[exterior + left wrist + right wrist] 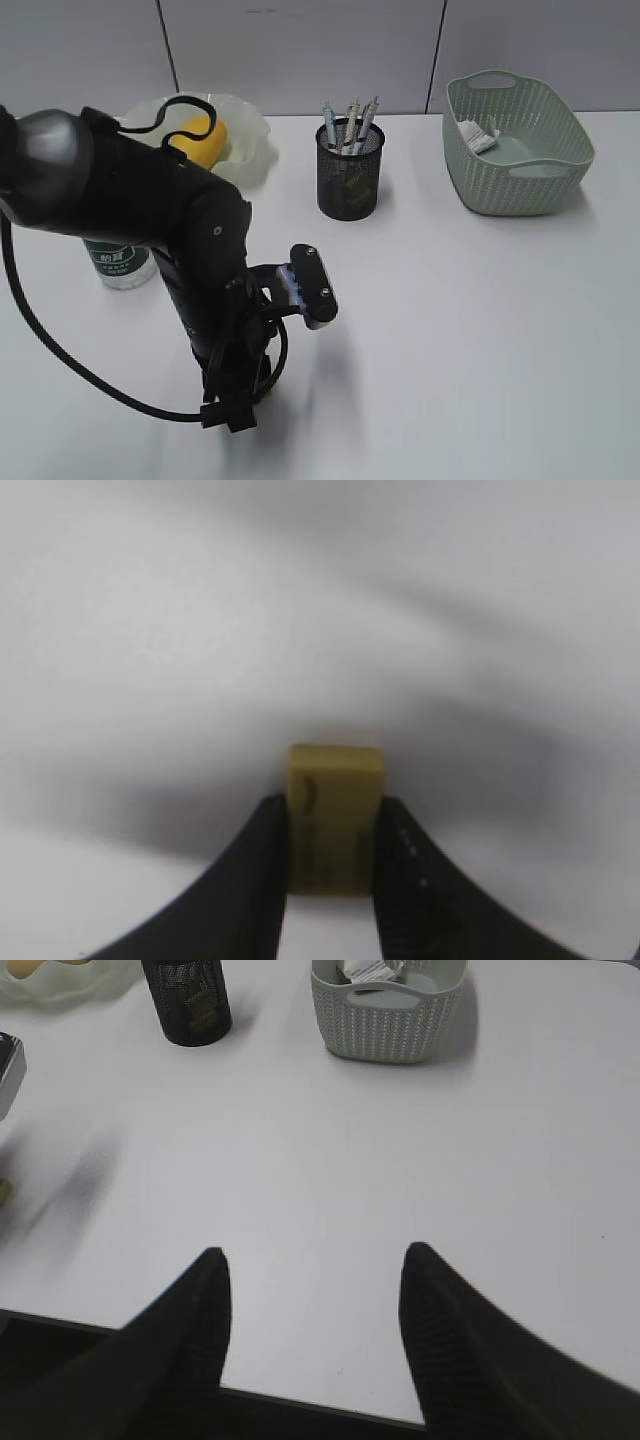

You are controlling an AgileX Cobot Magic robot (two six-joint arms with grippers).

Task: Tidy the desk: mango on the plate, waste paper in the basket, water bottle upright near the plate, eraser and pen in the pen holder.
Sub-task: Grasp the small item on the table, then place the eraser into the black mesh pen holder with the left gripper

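My left gripper [332, 805] is shut on the eraser [335, 775], a small yellow block, low over the white desk [470, 330]. In the exterior view the left gripper [232, 405] points down at the front left, and the eraser is hidden there. My right gripper [312, 1260] is open and empty over the desk's near edge. The mango [200, 140] lies on the plate [252, 135]. The water bottle [122, 264] stands upright, partly behind the left arm. Pens [352, 120] stand in the pen holder [350, 178]. The waste paper [478, 135] lies in the basket [520, 150].
The right wrist view shows the pen holder [188, 1000], the basket [385, 1015] with paper [370, 970] and the plate's rim [60, 988] at the far side. The left arm's black cable [60, 360] loops over the front left of the desk.
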